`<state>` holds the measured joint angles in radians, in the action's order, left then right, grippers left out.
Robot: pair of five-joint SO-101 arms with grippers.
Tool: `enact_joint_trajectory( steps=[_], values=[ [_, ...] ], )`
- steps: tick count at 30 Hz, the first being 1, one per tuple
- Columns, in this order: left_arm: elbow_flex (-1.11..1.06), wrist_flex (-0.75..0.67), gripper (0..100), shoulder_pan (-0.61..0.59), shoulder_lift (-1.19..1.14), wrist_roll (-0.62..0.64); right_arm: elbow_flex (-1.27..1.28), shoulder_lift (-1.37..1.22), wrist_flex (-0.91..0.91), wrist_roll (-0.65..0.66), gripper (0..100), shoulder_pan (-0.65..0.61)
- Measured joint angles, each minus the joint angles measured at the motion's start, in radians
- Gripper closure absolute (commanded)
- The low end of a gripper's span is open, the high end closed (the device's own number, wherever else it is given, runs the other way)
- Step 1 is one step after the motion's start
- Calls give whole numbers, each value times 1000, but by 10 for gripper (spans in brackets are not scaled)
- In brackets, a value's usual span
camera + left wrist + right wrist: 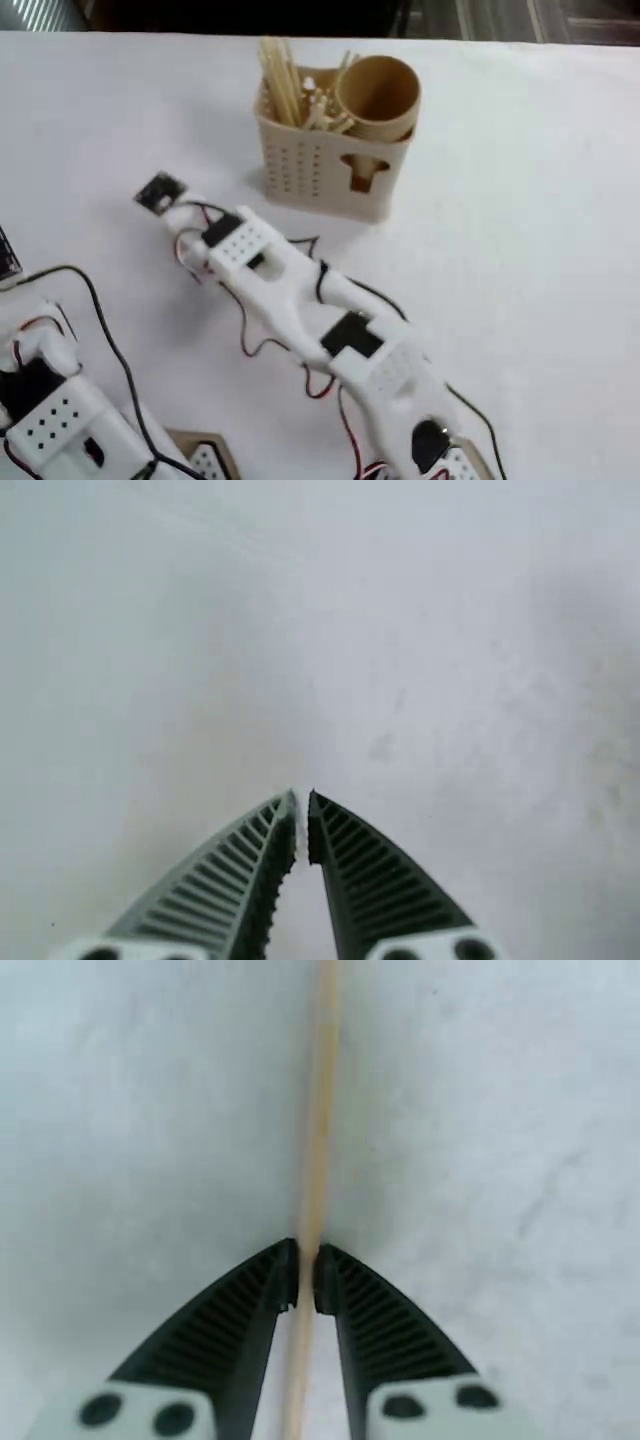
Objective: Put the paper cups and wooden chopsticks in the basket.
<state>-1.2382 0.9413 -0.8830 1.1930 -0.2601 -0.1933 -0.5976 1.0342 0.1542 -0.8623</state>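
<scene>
A beige perforated basket (300, 175) stands at the back of the white table. In it are a brown paper cup (378, 97) and a bundle of wooden chopsticks (280, 80). In the right wrist view my right gripper (306, 1278) is shut on a single wooden chopstick (318, 1110), which lies lengthwise over the table surface. The right arm (300, 290) stretches from the front toward the area left of the basket. My left gripper (302, 815) is shut with nothing between its fingers, just above the bare table. The left arm (60, 420) sits at the front left corner.
Red and black cables (250, 330) trail along the right arm, and a black cable (100, 320) loops near the left arm. A dark object (5, 255) lies at the left edge. White table (530, 250) spreads right of the basket.
</scene>
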Motion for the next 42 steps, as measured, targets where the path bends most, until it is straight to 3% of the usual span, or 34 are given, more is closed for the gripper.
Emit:
enact_joint_trajectory(
  steps=[7, 18, 29, 36, 42],
  values=[
    [0, 0, 950, 11, 0, 0, -123, 89, 164, 0, 981, -5],
    [0, 0, 950, 21, 0, 0, -256, 420, 164, -23, 981, 114],
    [0, 0, 950, 21, 0, 0, -262, 569, -130, -367, 981, 333],
    [0, 0, 950, 21, 0, 0, -241, 585, -261, -390, 981, 419],
    [0, 0, 950, 21, 0, 0, -5, 603, -575, -390, 981, 459]
  ],
)
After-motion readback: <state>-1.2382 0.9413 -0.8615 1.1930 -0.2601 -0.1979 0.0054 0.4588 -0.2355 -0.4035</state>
